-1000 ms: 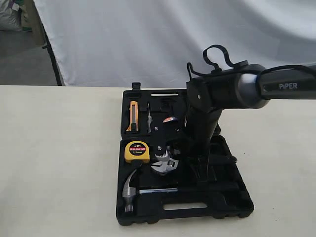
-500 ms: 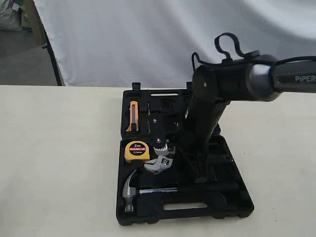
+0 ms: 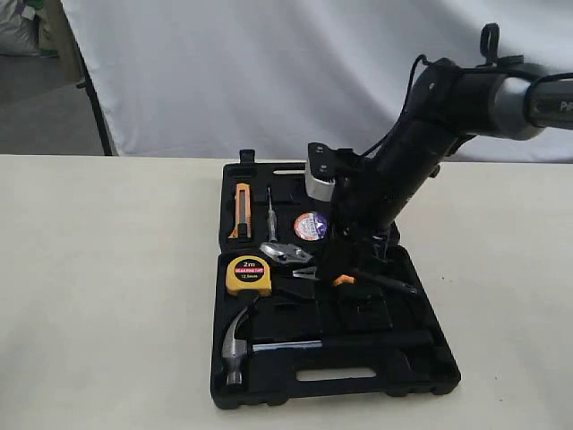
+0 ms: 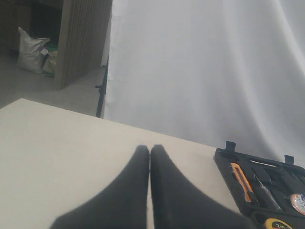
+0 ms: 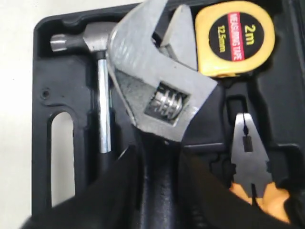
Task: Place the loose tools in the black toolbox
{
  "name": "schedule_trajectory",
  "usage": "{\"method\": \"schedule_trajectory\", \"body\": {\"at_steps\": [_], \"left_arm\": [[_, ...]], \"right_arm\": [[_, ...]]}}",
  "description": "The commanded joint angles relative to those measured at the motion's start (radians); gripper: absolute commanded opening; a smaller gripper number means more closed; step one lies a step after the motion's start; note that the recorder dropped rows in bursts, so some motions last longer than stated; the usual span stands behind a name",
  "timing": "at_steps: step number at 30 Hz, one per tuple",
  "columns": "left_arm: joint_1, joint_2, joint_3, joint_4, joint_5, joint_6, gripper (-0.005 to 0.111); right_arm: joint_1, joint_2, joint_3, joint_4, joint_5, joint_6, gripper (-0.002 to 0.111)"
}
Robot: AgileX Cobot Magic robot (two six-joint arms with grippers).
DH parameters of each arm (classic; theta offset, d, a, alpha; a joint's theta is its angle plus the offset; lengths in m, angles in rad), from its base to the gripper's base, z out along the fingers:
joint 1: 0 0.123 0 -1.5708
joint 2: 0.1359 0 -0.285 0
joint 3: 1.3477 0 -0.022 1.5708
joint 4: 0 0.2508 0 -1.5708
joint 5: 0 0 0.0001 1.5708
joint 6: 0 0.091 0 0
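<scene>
The right pincer (image 5: pixel 157 160) is partly closed. Its two black fingers (image 5: pixel 119 183) squeeze the black handle of the wrench (image 5: pixel 157 81). The silver head of the wrench sticks out past the fingers, and its mouth is open. In the outside view the arm comes down from the right side. There the wrench head hangs over the middle of the black toolbox (image 3: pixel 421 376), just beside the yellow tape measure (image 3: pixel 248 275). I cannot tell if the wrench touches the box. The hammer (image 3: pixel 237 345) lies in its own shape in the near half of the box, next to the tape measure. The little tape roll (image 3: pixel 311 226) sits in the far half, close to the arm. The orange pliers (image 3: pixel 345 279) lie in the near half, close by the pincer. An orange knife (image 3: pixel 242 210) and a thin screwdriver (image 3: pixel 270 213) lie in the far half. The box lies open on a pale table (image 3: pixel 107 296). The left pincer (image 4: pixel 149 152) is closed tight with its fingers touching and nothing between them. It hangs over the table beside the box.
</scene>
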Motion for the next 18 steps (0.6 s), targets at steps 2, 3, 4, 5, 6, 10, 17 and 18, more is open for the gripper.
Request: {"method": "schedule_trajectory", "body": {"at_steps": [2,3,4,5,6,10,17,18], "left_arm": [[0.025,-0.003,-0.003,0.004,-0.007,-0.005,0.001],[0.025,-0.003,-0.003,0.004,-0.007,-0.005,0.001],[0.025,-0.003,-0.003,0.004,-0.007,-0.005,0.001],[0.025,-0.003,-0.003,0.004,-0.007,-0.005,0.001],[0.025,-0.003,-0.003,0.004,-0.007,-0.005,0.001],[0.025,-0.003,-0.003,0.004,-0.007,-0.005,0.001],[0.025,-0.003,-0.003,0.004,-0.007,-0.005,0.001],[0.025,-0.003,-0.003,0.004,-0.007,-0.005,0.001]], "right_arm": [[0.002,0.044,-0.010,-0.067,0.024,0.104,0.000],[0.002,0.046,-0.010,-0.054,0.024,0.111,0.000],[0.002,0.047,-0.010,-0.048,0.024,0.111,0.000],[0.002,0.047,-0.010,-0.037,0.024,0.112,0.000],[0.002,0.047,-0.010,-0.027,0.024,0.120,0.000],[0.002,0.047,-0.010,-0.027,0.024,0.182,0.000],[0.037,0.048,0.023,-0.041,0.024,0.347,0.000],[0.050,0.048,0.034,-0.050,0.024,0.347,0.000]]}}
